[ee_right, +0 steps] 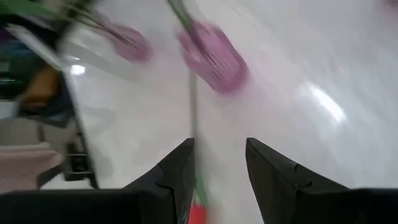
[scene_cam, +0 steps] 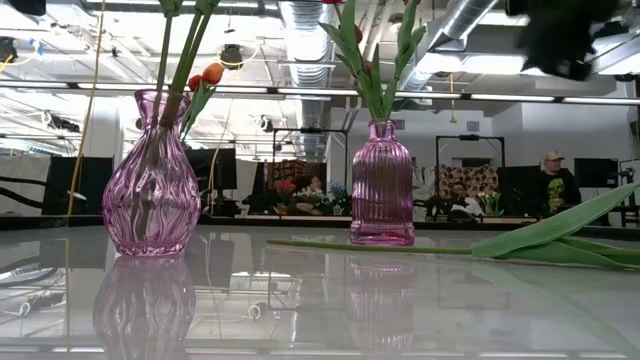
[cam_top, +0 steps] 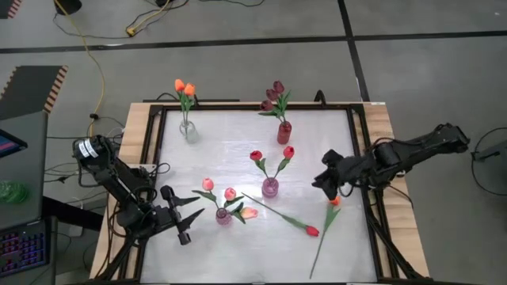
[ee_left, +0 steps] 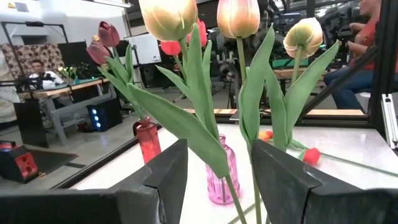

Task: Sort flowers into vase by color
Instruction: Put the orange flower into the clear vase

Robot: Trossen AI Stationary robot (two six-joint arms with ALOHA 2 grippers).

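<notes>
Four vases stand on the white table. A clear vase [cam_top: 188,131] holds orange flowers [cam_top: 184,87]; a red vase [cam_top: 283,132] holds maroon ones [cam_top: 275,95]. One pink vase [cam_top: 270,187] holds red flowers [cam_top: 288,151]; another [cam_top: 224,215] holds pink ones [ee_left: 166,17]. Two loose flowers lie flat, one red-headed [cam_top: 312,231], one orange-red [cam_top: 334,201]. My left gripper [cam_top: 192,222] stands open and level, a little left of the pink flowers' vase. My right gripper [cam_top: 326,188] hangs open, slanting down over the orange-red head; the red-headed flower's stem [ee_right: 193,118] shows between its fingers.
A dark raised frame [cam_top: 360,158] runs round the table top. The red-headed flower's stem [scene_cam: 400,247] lies across the middle, from beside the red flowers' vase toward the near right. Bare table lies along the near edge [cam_top: 238,265]. People sit in the room behind.
</notes>
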